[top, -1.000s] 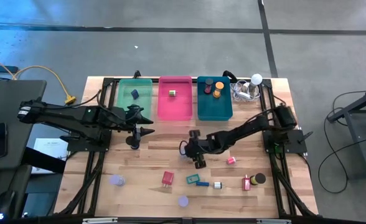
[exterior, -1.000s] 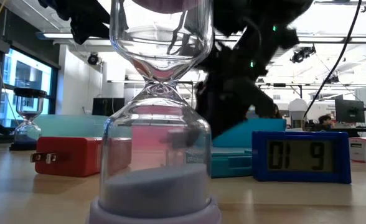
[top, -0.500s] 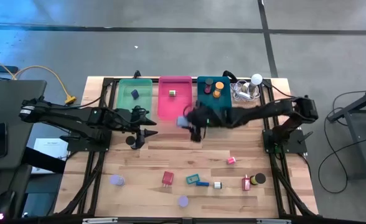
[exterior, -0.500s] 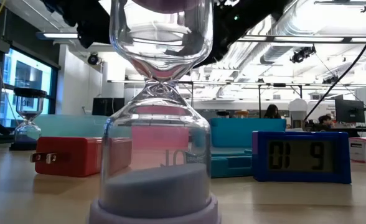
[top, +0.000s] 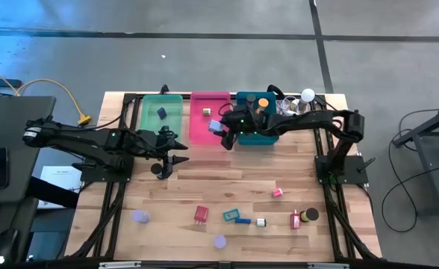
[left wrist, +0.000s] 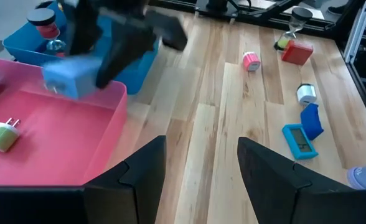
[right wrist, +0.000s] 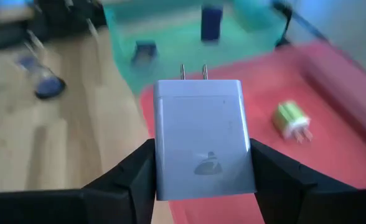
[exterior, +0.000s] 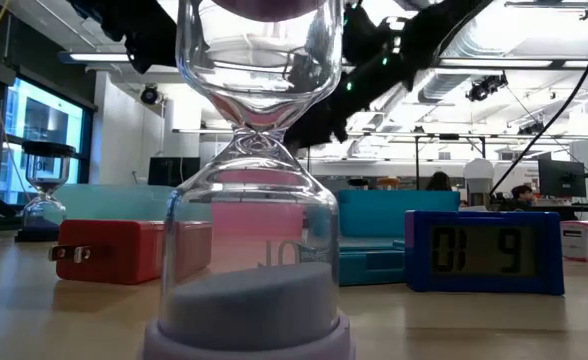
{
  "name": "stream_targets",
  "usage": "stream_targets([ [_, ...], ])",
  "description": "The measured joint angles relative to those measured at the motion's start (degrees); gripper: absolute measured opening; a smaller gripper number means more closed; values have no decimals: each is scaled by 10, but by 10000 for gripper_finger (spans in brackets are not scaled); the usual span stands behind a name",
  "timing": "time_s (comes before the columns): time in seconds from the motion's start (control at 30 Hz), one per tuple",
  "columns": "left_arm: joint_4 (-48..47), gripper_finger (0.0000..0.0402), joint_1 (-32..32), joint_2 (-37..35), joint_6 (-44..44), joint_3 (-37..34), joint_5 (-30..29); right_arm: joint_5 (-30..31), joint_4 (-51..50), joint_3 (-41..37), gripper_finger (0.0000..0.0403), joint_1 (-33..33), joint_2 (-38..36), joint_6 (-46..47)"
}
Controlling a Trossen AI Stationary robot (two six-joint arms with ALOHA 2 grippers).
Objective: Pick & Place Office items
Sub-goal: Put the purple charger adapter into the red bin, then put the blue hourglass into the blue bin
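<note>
My right gripper (top: 224, 134) is shut on a pale blue wall charger (right wrist: 201, 137), held over the pink tray (top: 201, 131); the charger also shows in the left wrist view (left wrist: 71, 78). A green-and-white plug (right wrist: 292, 119) lies in the pink tray. My left gripper (top: 178, 153) is open and empty over the bare wood near the green tray (top: 154, 124). On the near half of the table lie a red charger (top: 201, 214), a teal clock (top: 231, 215), a blue block (top: 242, 221), a pink spool (top: 278, 193) and a red block (top: 296, 220). My right gripper pinches the charger's two side faces (right wrist: 161, 155) between its two fingers (right wrist: 130, 171). The fingers come from the table's right, slanting down. The prongs (right wrist: 193, 71) point away from the gripper. The charger is lifted clear above the pink tray.
The teal tray (top: 258, 134) holds orange and dark round pieces; a white ball with a cable bundle (top: 303, 101) sits at the far right. Lavender hourglasses (top: 139, 217) (top: 219, 241) stand near the near edge; one fills the low view (exterior: 254, 200).
My right gripper has risen from the table's middle and gone toward the far edge with the pale blue charger, which is now lifted clear over the pink tray. It has stayed shut on it.
</note>
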Motion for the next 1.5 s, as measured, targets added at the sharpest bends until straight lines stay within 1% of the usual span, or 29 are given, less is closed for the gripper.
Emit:
stream_targets([
  [0.23, 0, 193, 0, 0, 1, 0, 0, 2, -1, 0, 198, -4, 55, 2],
  [0.4, 0, 193, 0, 0, 0, 0, 0, 13, 1, 0, 198, -6, 76, 2],
  [0.67, 0, 193, 0, 0, 0, 0, 0, 45, -8, 0, 200, -11, 77, 6],
  [0.9, 0, 193, 0, 0, 0, 0, 0, 47, -16, 0, 229, -16, 77, 15],
  [1.33, 0, 193, 0, 0, 2, 0, 0, 46, -12, 0, 234, -12, 77, 17],
  [1.5, -1, 193, 0, 0, -1, 0, 1, 56, 12, 0, 235, -5, 64, 17],
])
